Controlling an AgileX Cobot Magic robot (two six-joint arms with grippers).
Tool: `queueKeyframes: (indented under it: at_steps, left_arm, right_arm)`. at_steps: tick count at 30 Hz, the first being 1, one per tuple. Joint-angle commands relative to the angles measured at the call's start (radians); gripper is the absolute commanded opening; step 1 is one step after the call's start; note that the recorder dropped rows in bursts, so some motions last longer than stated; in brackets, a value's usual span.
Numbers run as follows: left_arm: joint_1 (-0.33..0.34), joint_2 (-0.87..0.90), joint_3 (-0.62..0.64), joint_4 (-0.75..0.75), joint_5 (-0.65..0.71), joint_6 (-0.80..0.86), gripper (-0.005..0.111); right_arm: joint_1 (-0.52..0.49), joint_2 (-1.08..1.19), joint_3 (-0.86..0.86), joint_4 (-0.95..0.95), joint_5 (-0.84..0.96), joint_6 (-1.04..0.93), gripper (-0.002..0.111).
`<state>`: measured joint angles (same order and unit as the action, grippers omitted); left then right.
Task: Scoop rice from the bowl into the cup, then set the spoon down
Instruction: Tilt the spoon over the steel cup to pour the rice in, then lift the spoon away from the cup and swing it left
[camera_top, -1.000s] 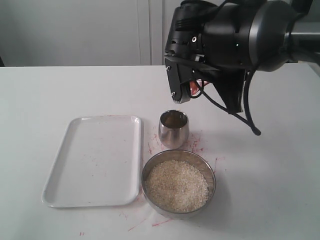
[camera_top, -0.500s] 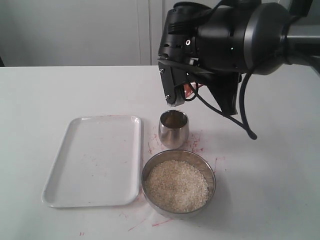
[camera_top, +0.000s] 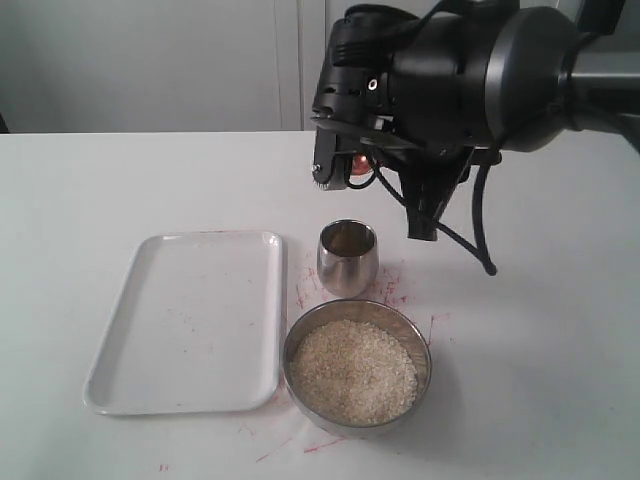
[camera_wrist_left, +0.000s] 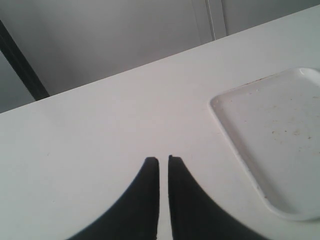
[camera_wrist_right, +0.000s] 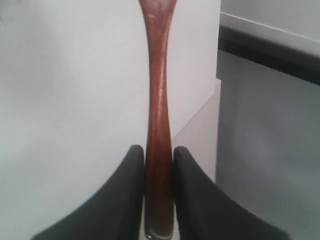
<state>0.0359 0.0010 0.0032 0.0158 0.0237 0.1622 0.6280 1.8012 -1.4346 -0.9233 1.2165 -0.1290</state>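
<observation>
The cup (camera_top: 347, 257) stands upright on the table, with the wide steel bowl (camera_top: 420, 352) just in front of it, full of rice (camera_top: 352, 370). My right gripper (camera_top: 335, 170) hangs above and slightly behind the cup. It is shut on the slim handle of the wooden spoon (camera_wrist_right: 159, 100), gripped between the two black fingers (camera_wrist_right: 131, 170). The spoon's oval end is cut off by the frame edge; in the exterior view only a reddish bit of the spoon (camera_top: 357, 162) shows. My left gripper (camera_wrist_left: 163, 159) is slightly open and empty over bare table.
A white rectangular tray (camera_top: 190, 318) lies left of the cup and bowl, and the tray (camera_wrist_left: 280, 145) also shows beside my left gripper. Red marks stain the table around the cup. The right arm's black body and cables (camera_top: 470, 80) hang over the back of the table.
My right gripper has shifted left with the spoon, turning away from the cup's mouth. Cup, bowl and tray have not moved.
</observation>
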Motion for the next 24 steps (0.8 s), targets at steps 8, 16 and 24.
queueKeyframes:
  at_steps: [8, 16, 24]
  left_arm:
    - [-0.001, -0.001, -0.003, -0.007, -0.002, -0.001, 0.014]
    - [-0.001, -0.001, -0.003, -0.007, -0.002, -0.001, 0.014]
    - [-0.001, -0.001, -0.003, -0.007, -0.002, -0.001, 0.014]
  right_arm:
    - [0.0, -0.116, -0.007, 0.451, 0.005, 0.297, 0.0]
    - [0.0, -0.31, -0.007, 0.651, 0.005, 0.43, 0.0]
    - [0.0, -0.433, 0.05, 0.775, 0.005, 0.487, 0.0]
